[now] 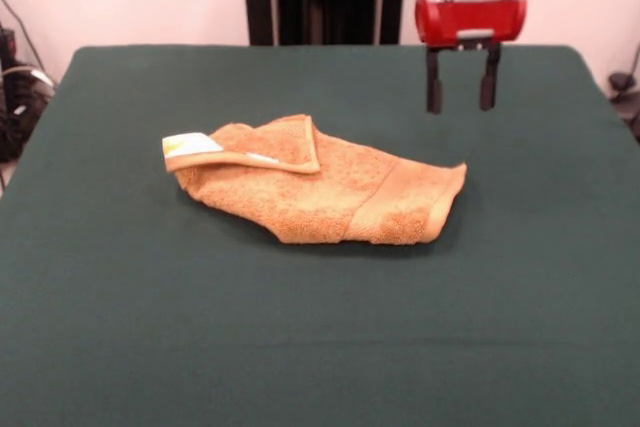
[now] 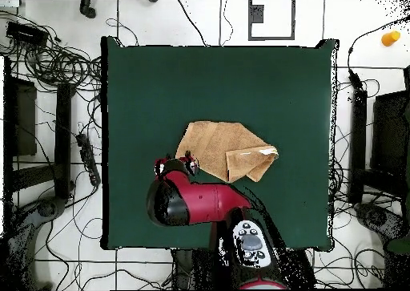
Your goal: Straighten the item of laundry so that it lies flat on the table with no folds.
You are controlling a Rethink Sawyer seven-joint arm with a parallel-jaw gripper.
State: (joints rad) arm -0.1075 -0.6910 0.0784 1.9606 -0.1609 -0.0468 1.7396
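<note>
The gripper (image 1: pixel 462 107) is hanging open and empty above the desk (image 1: pixel 120 327), probably just behind the towel (image 1: pixel 330 192), whose long axis is running sideways, one corner folded over.

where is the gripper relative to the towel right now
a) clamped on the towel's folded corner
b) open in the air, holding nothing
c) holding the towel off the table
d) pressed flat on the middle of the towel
b: in the front view the gripper hangs open and empty, beyond the towel, which lies crumpled on the table.
</note>
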